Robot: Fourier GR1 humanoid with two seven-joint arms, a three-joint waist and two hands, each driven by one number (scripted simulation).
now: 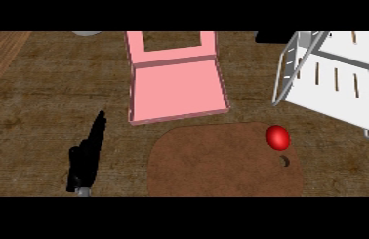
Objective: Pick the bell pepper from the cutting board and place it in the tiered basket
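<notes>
Left hand [86, 157] rests spread, low left. Pepper [277, 137] untouched on board [216, 160]; you must reach it, then basket [324, 77].

No writing, label, brand, number or sign can be read anywhere here. The pink tray [176, 84], the brown board [216, 160], the white basket [324, 72] and the red pepper [278, 137] all have plain surfaces, and the wood-grain counter [51, 96] carries only its grain.
</notes>
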